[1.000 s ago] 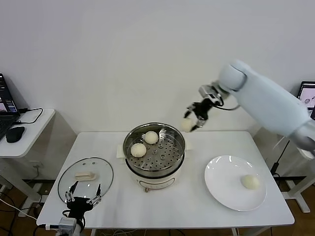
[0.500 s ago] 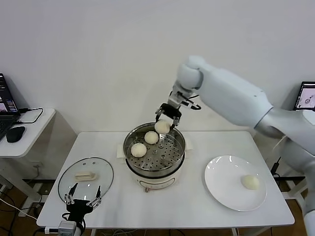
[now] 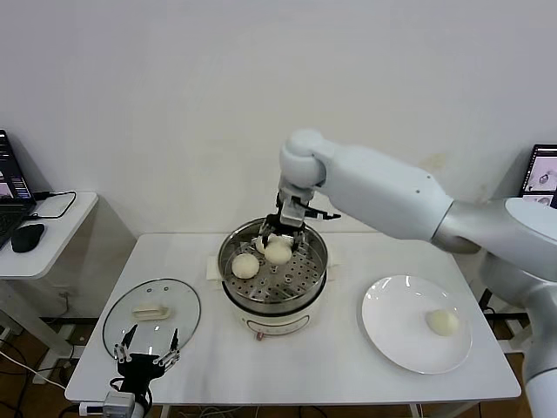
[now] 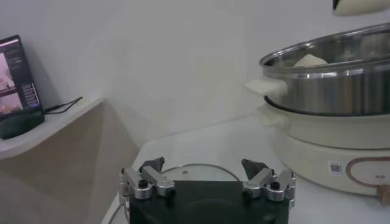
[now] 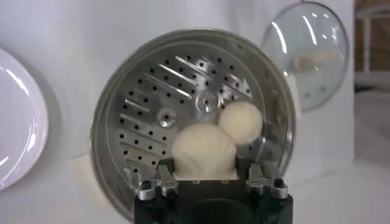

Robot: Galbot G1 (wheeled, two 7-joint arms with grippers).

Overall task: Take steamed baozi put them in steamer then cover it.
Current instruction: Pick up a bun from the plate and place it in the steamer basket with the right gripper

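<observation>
A rectangular white table (image 3: 287,366) stands against a plain white wall (image 3: 218,104), with a smaller white side table (image 3: 43,239) to the robot's left carrying a black computer mouse (image 3: 26,237) and a laptop at the frame edge.

Near the middle of the table sits the round shiny stainless-steel steamer (image 3: 274,272) with its perforated tray, on a white electric base. The right gripper (image 3: 280,239) hangs over the steamer's far side, its fingers clamped on a smooth off-white baozi (image 3: 278,252) held just above the tray; the right wrist view shows that bun (image 5: 203,152) pinched between the fingers. A second baozi (image 3: 244,266) lies on the tray toward the robot's left, and a third is partly hidden behind the gripper.

To the robot's right lies a flat round white plate (image 3: 392,335) with one last baozi (image 3: 443,322) on it. On the table's left rests the round clear glass lid (image 3: 150,316) with its cream handle. The left gripper (image 3: 146,359) waits at the table's near left edge just beside the lid, fingers spread and holding nothing.
</observation>
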